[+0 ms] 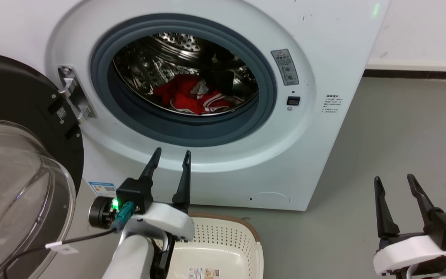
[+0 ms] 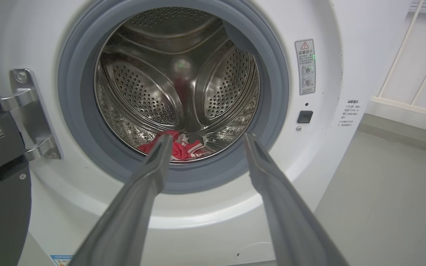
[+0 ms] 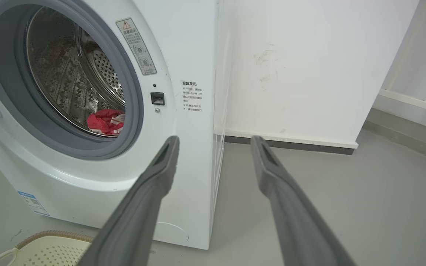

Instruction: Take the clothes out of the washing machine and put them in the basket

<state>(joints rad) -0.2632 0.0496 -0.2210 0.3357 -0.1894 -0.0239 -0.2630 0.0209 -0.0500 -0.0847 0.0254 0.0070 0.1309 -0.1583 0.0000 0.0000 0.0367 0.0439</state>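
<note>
While my left gripper (image 1: 172, 151) and right gripper (image 1: 393, 177) stand spread and empty, crumpled red fabric clothes (image 1: 184, 97) lie low in the drum of the white front-loading washing machine (image 1: 323, 155), the heap running left-to-right. A cream perforated plastic basket (image 1: 223, 232) stands on the floor below.

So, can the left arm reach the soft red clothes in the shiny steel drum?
Probably yes: the black-rimmed glass door hangs open, and the open left gripper faces the red clothes unobstructed.

clothes (image 1: 180, 93): red, with white stripe trim
washing machine (image 1: 316, 155): white body, grey seal (image 1: 184, 133), shiny steel drum (image 1: 145, 66) dotted with holes
door (image 1: 18, 112): black rim, clear glass
basket (image 1: 227, 234): cream-white, dotted with holes, brown woven rim
floor (image 1: 401, 135): plain grey
</note>
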